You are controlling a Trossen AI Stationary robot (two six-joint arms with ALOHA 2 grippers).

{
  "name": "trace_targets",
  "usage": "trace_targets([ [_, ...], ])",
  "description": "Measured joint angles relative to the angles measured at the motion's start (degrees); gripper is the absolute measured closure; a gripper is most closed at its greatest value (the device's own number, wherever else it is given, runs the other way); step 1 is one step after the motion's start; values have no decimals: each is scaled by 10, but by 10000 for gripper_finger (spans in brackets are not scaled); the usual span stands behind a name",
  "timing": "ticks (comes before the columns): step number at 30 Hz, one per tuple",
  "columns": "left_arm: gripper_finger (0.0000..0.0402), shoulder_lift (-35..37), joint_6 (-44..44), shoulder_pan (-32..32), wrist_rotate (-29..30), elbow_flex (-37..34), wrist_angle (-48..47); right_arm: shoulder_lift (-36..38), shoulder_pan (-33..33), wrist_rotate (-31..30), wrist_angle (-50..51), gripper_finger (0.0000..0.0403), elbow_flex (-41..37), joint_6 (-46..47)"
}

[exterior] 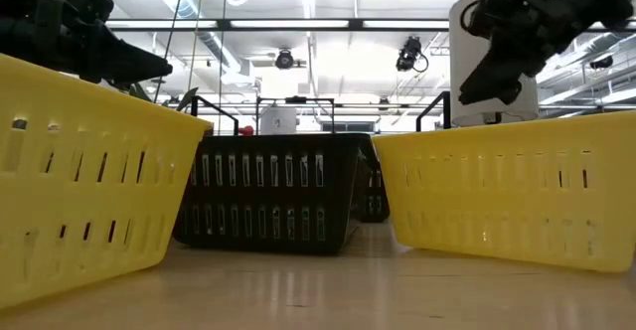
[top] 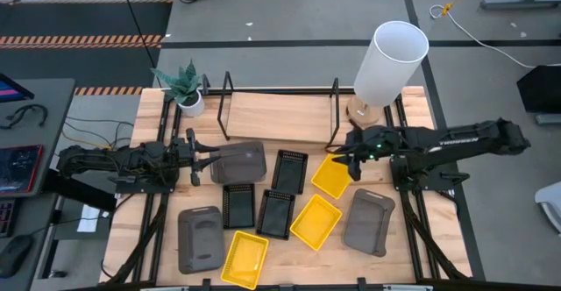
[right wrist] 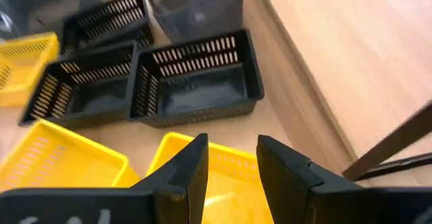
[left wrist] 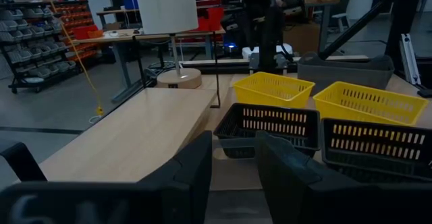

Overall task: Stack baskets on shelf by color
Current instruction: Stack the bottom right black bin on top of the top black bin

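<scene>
The light-wood shelf [top: 276, 116] with its black wire frame stands at the table's far side. In front of it, baskets lie scattered on the table. Three are black [top: 290, 170], [top: 237, 205], [top: 275, 213], three are yellow [top: 331, 177], [top: 316, 222], [top: 245, 258], and three are grey [top: 238, 161], [top: 200, 238], [top: 369, 221]. My right gripper [right wrist: 233, 163] is open and tilted downward. It hovers over the far rim of the yellow basket [right wrist: 202, 183] closest to the shelf. My left gripper [left wrist: 233, 177] is open and level, just left of the far grey basket, with nothing between its fingers.
A lamp with a white shade [top: 390, 63] stands on the table's far right corner, beside the shelf's right loop. A potted plant [top: 186, 89] stands at the far left corner. Bare tabletop shows between the baskets and the shelf's front edge.
</scene>
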State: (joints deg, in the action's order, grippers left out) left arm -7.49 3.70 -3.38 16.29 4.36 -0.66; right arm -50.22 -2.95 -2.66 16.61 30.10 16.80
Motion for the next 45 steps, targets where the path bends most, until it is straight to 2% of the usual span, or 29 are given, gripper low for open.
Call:
trace_targets([
  [13, 280, 0, 0, 0, 0, 0, 0, -212, 54, 12, 12, 267, 124, -42],
  [26, 280, 0, 0, 0, 0, 0, 0, -394, 80, -6, 119, 246, 293, -79],
  [31, 280, 0, 0, 0, 0, 0, 0, -450, 76, -44, 180, 227, 367, -83],
  [40, 280, 0, 0, 0, 0, 0, 0, -518, 82, -17, 173, 214, 476, -126],
  [45, 280, 0, 0, 0, 0, 0, 0, -529, 78, -17, 172, 217, 498, -139],
])
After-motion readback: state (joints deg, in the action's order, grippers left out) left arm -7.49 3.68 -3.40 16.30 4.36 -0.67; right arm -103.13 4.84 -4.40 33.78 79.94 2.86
